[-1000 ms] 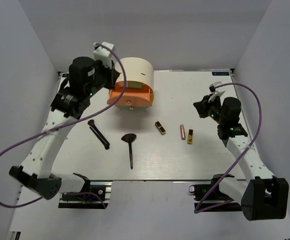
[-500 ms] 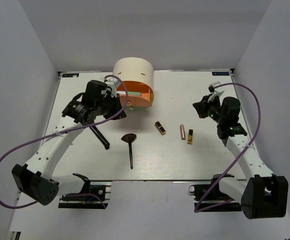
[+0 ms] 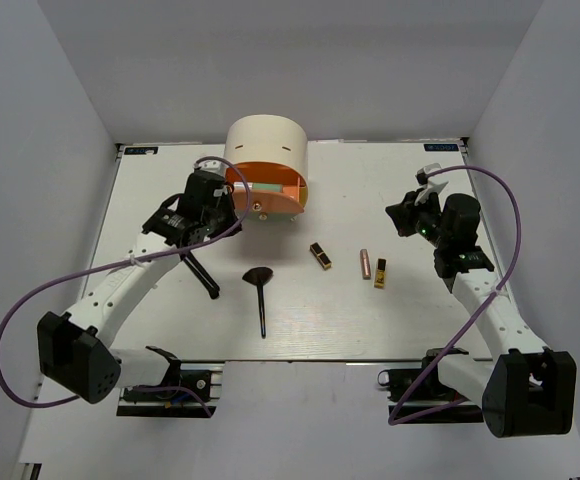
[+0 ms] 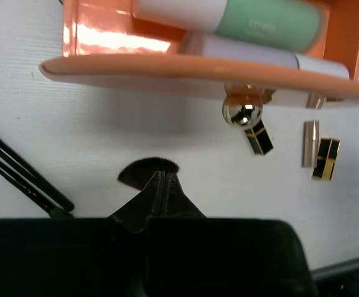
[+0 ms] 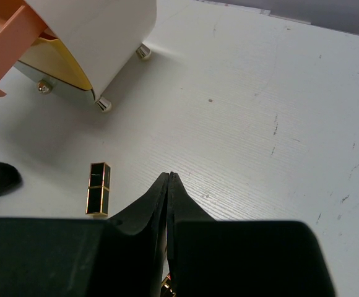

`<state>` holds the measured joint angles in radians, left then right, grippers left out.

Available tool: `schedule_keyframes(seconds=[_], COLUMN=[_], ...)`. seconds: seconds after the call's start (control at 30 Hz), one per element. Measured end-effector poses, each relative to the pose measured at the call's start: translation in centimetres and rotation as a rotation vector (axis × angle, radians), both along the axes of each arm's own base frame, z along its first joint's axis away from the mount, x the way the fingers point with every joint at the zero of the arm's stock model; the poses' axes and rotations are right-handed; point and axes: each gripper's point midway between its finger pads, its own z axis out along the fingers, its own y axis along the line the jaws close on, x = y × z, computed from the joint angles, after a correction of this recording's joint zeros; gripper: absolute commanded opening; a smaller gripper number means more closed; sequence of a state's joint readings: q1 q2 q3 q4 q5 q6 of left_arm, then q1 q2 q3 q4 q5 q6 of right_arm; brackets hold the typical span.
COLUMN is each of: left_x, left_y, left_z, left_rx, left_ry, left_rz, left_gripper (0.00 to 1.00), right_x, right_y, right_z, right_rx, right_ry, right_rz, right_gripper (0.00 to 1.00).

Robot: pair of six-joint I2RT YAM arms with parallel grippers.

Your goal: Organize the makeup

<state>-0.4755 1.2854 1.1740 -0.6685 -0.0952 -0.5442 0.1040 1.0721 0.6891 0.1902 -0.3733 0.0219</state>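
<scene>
Left gripper (image 4: 164, 184), pinched shut and empty, has dropped before the orange drawer (image 4: 167, 71), which holds a mint-green tube (image 4: 272, 21) and white bottle (image 4: 241, 54); right gripper (image 5: 169, 182) also shut and empty.

**Makeup check: two stowed, five loose**

Mint-green tube (image 4: 254, 15) and white bottle (image 4: 241, 52) lie side by side in the orange drawer (image 4: 99, 40). Flat on the table (image 3: 390, 320), left to right: stick brush (image 3: 205, 280), fan brush (image 3: 261, 300), lipstick (image 3: 320, 255), rose-gold tube (image 3: 365, 263), second lipstick (image 3: 380, 273).

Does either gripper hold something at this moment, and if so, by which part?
Nothing is held. The left gripper is shut with nothing between its fingers, and the right gripper is shut and empty too.
</scene>
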Motion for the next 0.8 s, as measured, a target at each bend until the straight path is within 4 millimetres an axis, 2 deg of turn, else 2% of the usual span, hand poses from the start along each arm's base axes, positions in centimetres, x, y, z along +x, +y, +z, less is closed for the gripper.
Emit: schedule_keyframes(seconds=[0.23, 0.53, 0.8], left_x=[2.0, 4.9, 6.7], left_y=[0.2, -1.2, -2.5], left_z=[-1.1, 0.9, -1.0], left_rx=[-0.027, -0.110, -0.096], left_ry=[-0.080, -0.198, -0.166], left_rz=[0.084, 0.105, 0.092], left_gripper=[0.00, 0.00, 0.00], right_x=[0.1, 0.1, 0.1], right_y=[0.0, -0.1, -0.1], right_z=[-0.3, -0.3, -0.3], right_rx=[-0.003, -0.003, -0.003], right_ry=[0.008, 0.009, 0.008], right_rz=[0.001, -0.002, -0.004], right_gripper=[0.04, 0.05, 0.04])
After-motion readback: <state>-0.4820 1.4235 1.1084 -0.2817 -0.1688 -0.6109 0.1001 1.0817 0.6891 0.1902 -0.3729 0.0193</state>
